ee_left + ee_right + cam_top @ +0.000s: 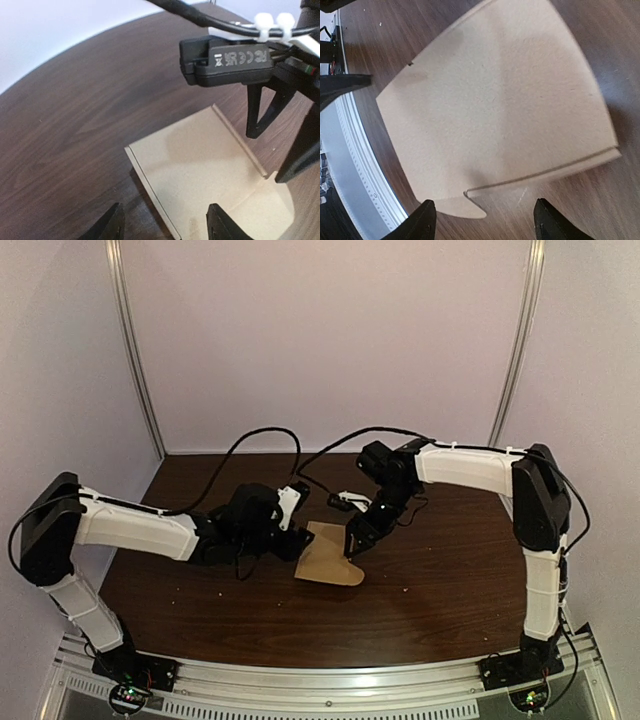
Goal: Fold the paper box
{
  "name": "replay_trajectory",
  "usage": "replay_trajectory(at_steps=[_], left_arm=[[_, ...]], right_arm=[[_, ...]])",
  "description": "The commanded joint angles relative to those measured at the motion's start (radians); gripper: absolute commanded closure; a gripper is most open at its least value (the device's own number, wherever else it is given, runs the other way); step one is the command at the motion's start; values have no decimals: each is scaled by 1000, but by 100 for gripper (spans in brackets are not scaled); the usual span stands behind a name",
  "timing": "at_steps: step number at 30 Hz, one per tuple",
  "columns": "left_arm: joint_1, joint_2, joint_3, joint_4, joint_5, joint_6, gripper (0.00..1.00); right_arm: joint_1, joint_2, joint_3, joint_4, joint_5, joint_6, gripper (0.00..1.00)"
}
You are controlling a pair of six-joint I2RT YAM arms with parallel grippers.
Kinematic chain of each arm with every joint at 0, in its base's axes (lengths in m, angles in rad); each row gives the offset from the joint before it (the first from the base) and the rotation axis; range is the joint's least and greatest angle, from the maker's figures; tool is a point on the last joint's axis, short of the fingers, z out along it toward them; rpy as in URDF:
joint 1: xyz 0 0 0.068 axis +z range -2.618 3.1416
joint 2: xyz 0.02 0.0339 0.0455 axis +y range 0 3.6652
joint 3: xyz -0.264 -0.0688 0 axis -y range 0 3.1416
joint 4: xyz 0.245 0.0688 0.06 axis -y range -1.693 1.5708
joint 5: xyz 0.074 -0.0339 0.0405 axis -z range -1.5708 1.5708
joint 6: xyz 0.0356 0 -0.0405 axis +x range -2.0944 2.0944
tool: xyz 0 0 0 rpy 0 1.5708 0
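Here the left pincer (pixel 165 226) sits at the box's 9 o'clock side, its fingers spread wide and straddling the card's edge without pinching it; it has hold of nothing. The box (pixel 328 558) lies flat and unfolded on the counter (pixel 440 590), a little toward 6 o'clock from the middle, with a pressed crease (pixel 239 142) running along one side and a rounded flap beyond it. At the box's 1 o'clock corner hangs the right pincer (pixel 482 220), likewise wide open and empty, with the creased edge lying between its fingers in its own wrist view. The main risk, as I judge it, is that the card is light and nothing pins it down: if one pincer closes or pushes before the other has a grip, the sheet may slide or swing round on the smooth wood, so the fold lands off the crease. A pinch taken too shallow could slip off the thin edge, and one taken too hard could crumple it. The two pincers also work close together, so a careless sweep might knock them into each other.
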Motion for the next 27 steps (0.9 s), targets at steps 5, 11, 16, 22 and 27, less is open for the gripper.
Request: replay_trajectory(at_steps=[5,11,16,22,27], left_arm=[[4,-339,-80,-99,-89,-13,40],[-5,-466,-269,-95,-88,-149,42],[-6,-545,-341,-140,-100,-186,42],[-5,-566,-329,-239,-75,-171,39],[-5,-537,-325,-254,-44,-188,39]], right_arm=[[-44,-65,182,-94,153,-157,32],[-44,78,337,-70,150,-226,43],[-44,141,362,-38,88,-243,46],[-45,196,353,-11,50,-223,53],[-51,239,362,-1,-26,-167,70]])
